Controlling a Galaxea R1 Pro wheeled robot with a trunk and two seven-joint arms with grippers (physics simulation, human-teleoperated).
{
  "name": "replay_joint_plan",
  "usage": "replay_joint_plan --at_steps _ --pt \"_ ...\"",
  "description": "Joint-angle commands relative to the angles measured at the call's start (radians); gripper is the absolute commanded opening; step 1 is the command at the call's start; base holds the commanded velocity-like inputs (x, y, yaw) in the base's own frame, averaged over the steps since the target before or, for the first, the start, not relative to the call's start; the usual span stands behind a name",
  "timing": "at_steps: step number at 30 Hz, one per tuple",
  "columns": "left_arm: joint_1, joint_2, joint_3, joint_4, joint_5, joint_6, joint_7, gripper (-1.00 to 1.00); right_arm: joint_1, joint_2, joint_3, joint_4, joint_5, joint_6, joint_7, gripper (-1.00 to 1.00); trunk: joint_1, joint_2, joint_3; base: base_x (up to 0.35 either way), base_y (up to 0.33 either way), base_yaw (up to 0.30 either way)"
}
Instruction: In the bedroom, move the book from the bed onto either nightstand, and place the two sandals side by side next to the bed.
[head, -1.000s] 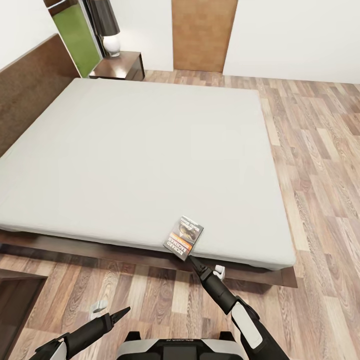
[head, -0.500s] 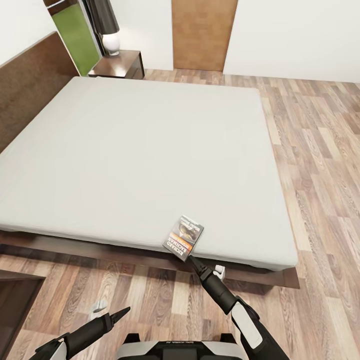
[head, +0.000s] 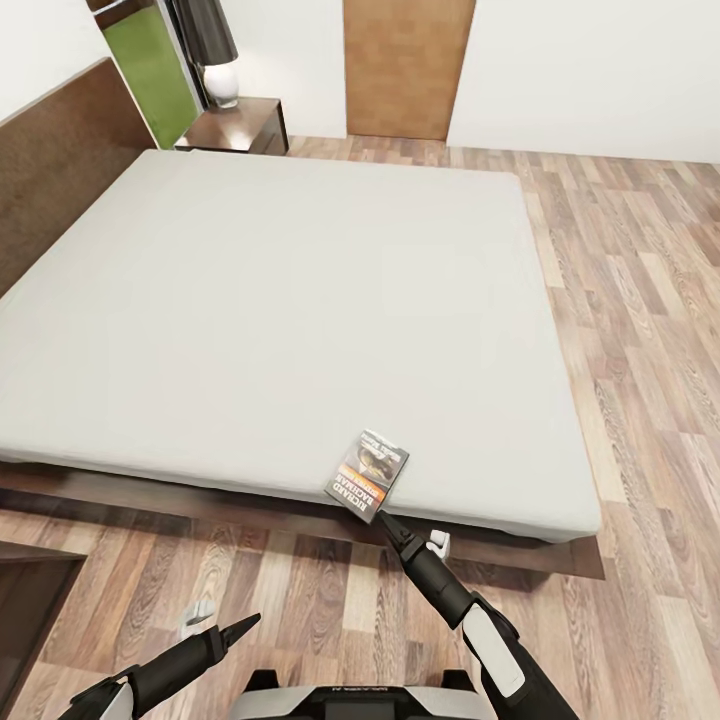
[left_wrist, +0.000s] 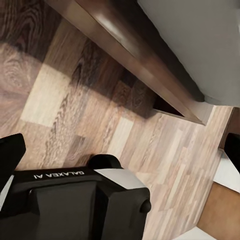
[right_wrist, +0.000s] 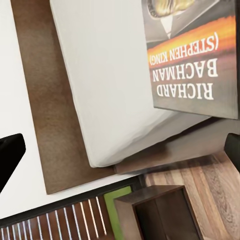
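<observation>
The book (head: 367, 475), grey and orange with a dark picture, lies at the near edge of the bed (head: 280, 300), one corner out past the pale mattress. My right gripper (head: 388, 522) points up at that corner from below. In the right wrist view the book (right_wrist: 195, 60) sits beyond the open right gripper (right_wrist: 120, 155), whose fingers stand wide apart with nothing between them. My left gripper (head: 245, 627) hangs low over the floor, fingers also spread in its wrist view. A nightstand (head: 240, 125) stands at the far side of the headboard. The sandals are out of view.
A second dark cabinet (head: 30, 600) sits at the near left by the bed frame. A lamp (head: 222, 85) stands on the far nightstand, and a brown door (head: 405, 65) is in the back wall. Wood floor runs along the bed's right side. My base (left_wrist: 75, 200) is below.
The whole view has crept slightly, with the bed's far edge a little higher and its near right corner further right. Book and both grippers hold the same places.
</observation>
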Motion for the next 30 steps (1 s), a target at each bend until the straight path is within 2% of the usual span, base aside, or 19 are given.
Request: replay_joint_plan --at_steps 1,30 --pt "0.0 0.0 0.002 0.0 0.005 0.011 -0.004 1.0 0.0 0.0 0.0 0.0 -0.011 0.009 0.001 1.0 0.004 -0.008 -0.004 0.0 0.0 0.0" --pt "0.0 0.0 0.002 0.0 0.005 0.011 -0.005 1.0 0.0 0.0 0.001 0.001 -0.011 0.006 0.001 1.0 0.115 -0.211 -0.095 0.0 0.0 0.0"
